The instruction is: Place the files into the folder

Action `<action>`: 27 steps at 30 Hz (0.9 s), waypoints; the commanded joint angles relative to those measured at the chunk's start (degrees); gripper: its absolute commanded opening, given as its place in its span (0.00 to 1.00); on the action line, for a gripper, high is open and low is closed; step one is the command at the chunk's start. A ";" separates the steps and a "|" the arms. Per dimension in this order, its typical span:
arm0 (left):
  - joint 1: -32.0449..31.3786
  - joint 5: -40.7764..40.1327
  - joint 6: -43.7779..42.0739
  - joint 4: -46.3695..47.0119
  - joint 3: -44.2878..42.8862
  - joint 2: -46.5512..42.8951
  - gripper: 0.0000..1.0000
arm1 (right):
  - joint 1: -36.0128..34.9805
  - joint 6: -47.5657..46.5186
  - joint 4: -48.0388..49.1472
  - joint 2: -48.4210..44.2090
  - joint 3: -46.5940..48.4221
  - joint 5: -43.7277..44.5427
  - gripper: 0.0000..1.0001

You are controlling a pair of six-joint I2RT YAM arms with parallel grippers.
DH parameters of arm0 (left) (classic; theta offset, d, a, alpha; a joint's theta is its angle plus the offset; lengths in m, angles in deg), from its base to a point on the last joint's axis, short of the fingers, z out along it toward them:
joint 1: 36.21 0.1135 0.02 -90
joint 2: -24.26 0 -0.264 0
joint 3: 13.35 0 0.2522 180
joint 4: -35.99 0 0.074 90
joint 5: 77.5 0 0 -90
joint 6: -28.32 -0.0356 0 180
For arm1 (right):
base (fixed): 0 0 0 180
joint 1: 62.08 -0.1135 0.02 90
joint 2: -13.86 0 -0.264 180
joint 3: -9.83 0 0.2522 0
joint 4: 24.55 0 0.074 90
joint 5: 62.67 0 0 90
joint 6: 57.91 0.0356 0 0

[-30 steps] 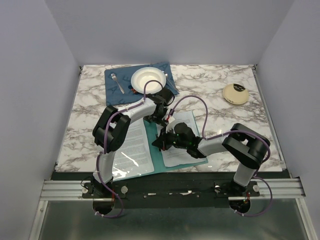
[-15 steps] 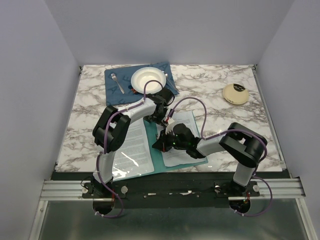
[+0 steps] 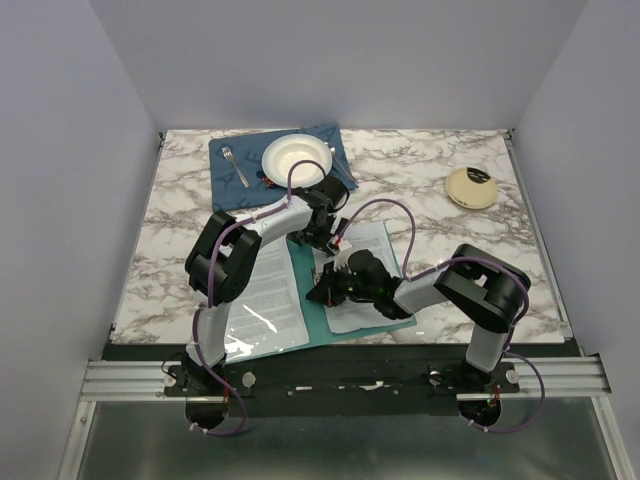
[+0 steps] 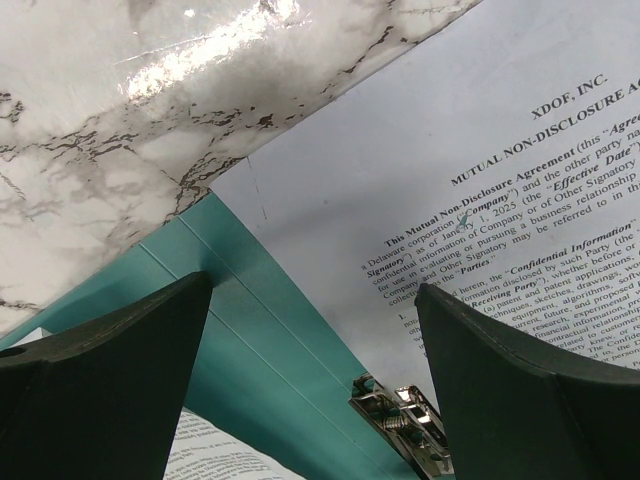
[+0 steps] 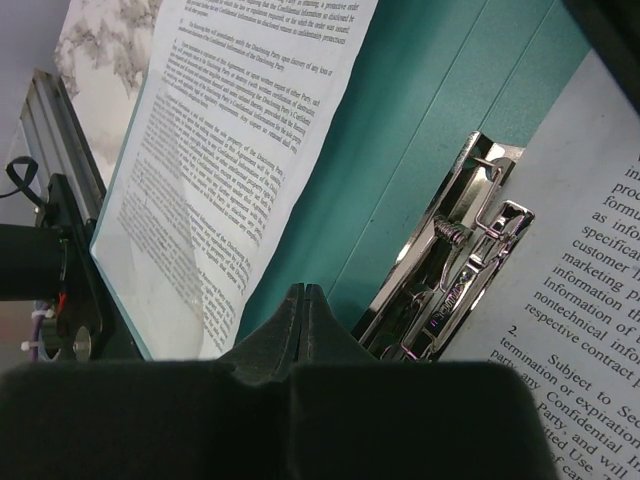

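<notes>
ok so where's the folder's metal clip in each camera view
top external: too small to make out; it would be by the right gripper near the middle of the picture.
left wrist: clip at the bottom edge, right of centre.
right wrist: clip right of centre, running up to the upper right.
shared landmark: the teal folder spine it sits on.

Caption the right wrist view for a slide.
Shut right gripper near the metal clip of the open teal folder, printed files on either side.
</notes>
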 commanded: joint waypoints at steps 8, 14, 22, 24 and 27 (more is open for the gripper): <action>0.39 -6.53 -0.98 -2.42 2.55 4.69 0.99 | 1.62 1.23 -10.72 4.73 -2.27 0.60 0.01; 0.39 -6.26 -1.07 -2.51 2.37 4.69 0.99 | 2.59 2.20 -11.86 5.88 -1.92 0.86 0.01; 0.39 -6.00 -1.16 -2.69 2.37 4.52 0.99 | 3.29 3.25 -12.92 8.43 -0.60 -0.37 0.01; 0.39 -6.00 -1.16 -2.77 2.20 4.60 0.98 | 3.38 3.69 -13.00 9.13 -0.25 -0.55 0.01; 0.39 -5.91 -1.16 -3.12 1.58 4.96 0.98 | 4.08 4.65 -12.74 10.53 -0.24 -1.42 0.01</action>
